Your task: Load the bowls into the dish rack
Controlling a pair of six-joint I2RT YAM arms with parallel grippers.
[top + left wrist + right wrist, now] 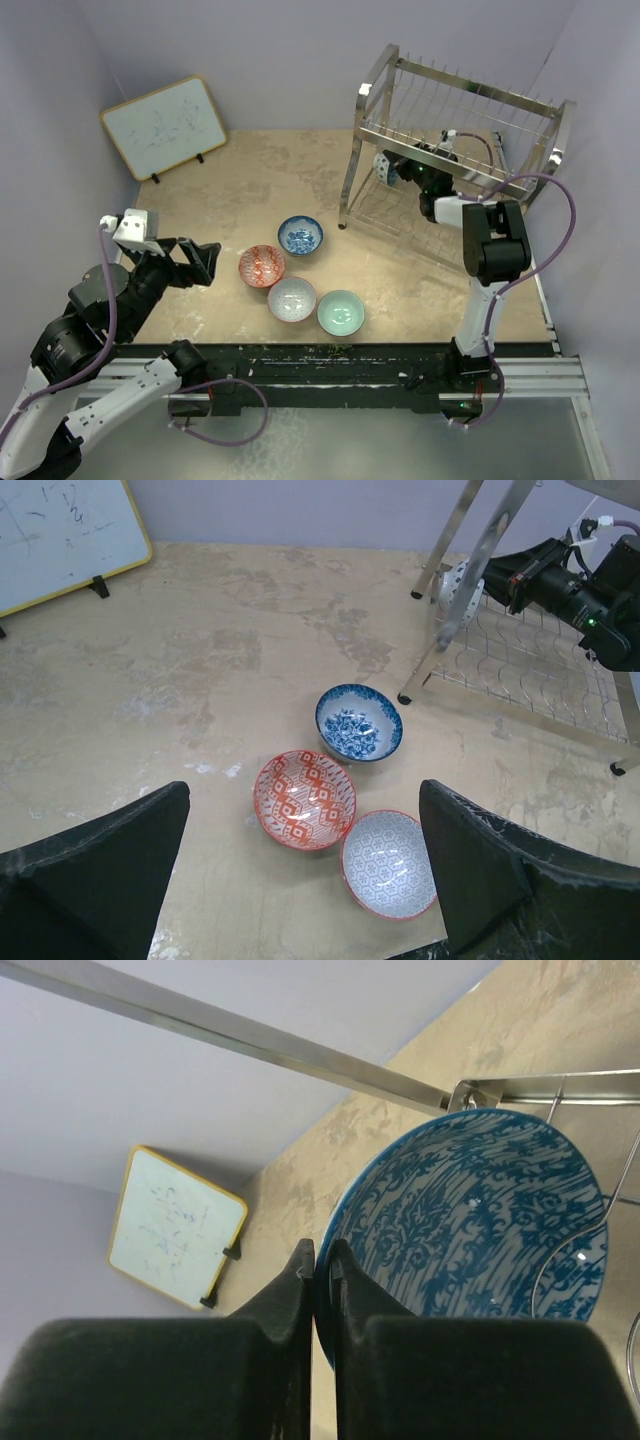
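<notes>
My right gripper (321, 1260) is shut on the rim of a blue-and-white bowl (480, 1220) and holds it on edge inside the lower tier of the silver dish rack (455, 110); that bowl (386, 168) shows at the rack's left end. On the table lie a second blue-and-white bowl (300, 235), a red-orange bowl (262, 266), a pale grey-white bowl (292, 299) and a mint green bowl (341, 312). My left gripper (205, 262) is open and empty, left of the red-orange bowl (304, 799) and above the table.
A yellow-framed whiteboard (163, 126) stands at the far left. The rack's legs (352, 185) and lower wire shelf (530, 665) stand right of the bowls. The table's front edge (330, 347) runs just behind the arm bases.
</notes>
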